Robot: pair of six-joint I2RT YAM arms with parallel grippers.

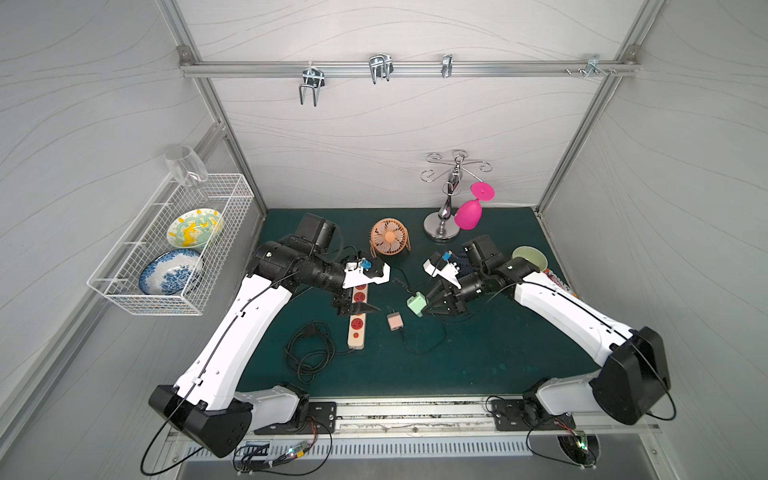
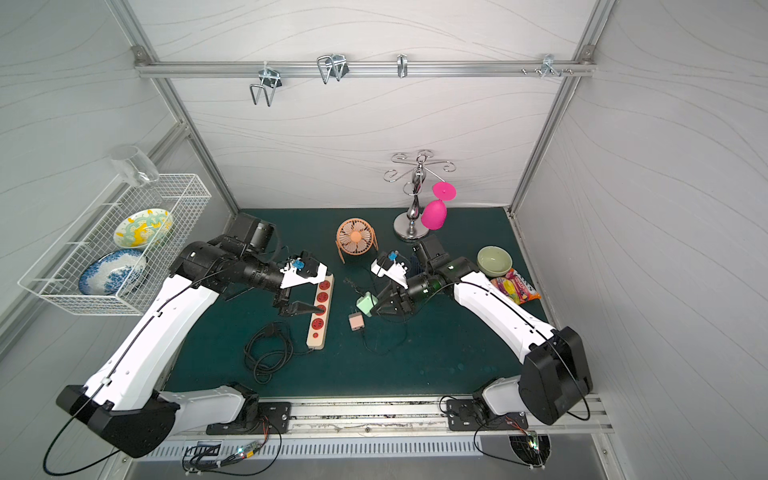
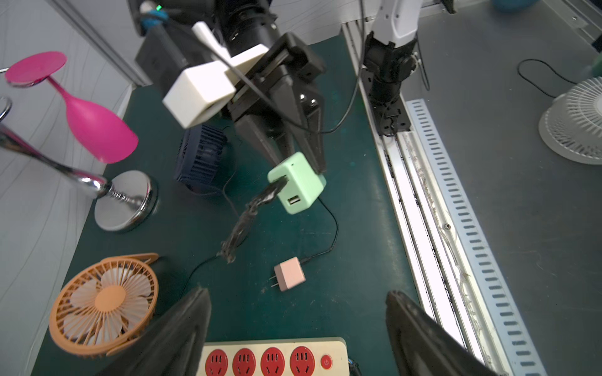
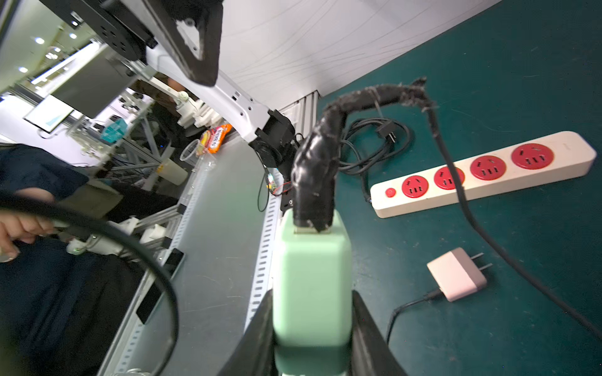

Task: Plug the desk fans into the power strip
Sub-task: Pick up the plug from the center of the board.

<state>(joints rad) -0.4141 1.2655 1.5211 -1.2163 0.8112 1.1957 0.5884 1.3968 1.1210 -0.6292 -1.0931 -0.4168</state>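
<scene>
The orange desk fan [image 1: 389, 240] [image 2: 355, 241] [image 3: 104, 306] stands upright at the back of the green mat. The cream power strip [image 1: 356, 330] [image 2: 319, 322] [image 4: 482, 172] lies flat with its red sockets facing up. Over its middle hangs my left gripper [image 1: 360, 308] [image 3: 298, 294], open, fingers wide apart and nothing between them. My right gripper [image 1: 428, 306] [image 4: 312, 319] is shut on a mint-green adapter [image 1: 417, 304] [image 3: 298, 184] and holds it off the mat, right of the strip. A black taped cable [image 4: 319, 162] is plugged into the adapter.
A pink adapter [image 1: 394, 321] with its thin cord lies between the strip and the green adapter. The strip's black cord [image 1: 309, 349] is coiled to its left. A dark blue fan [image 3: 202, 156], a chrome stand [image 1: 441, 230] with a pink glass [image 1: 468, 214], and a green bowl [image 1: 530, 257] are at the back right.
</scene>
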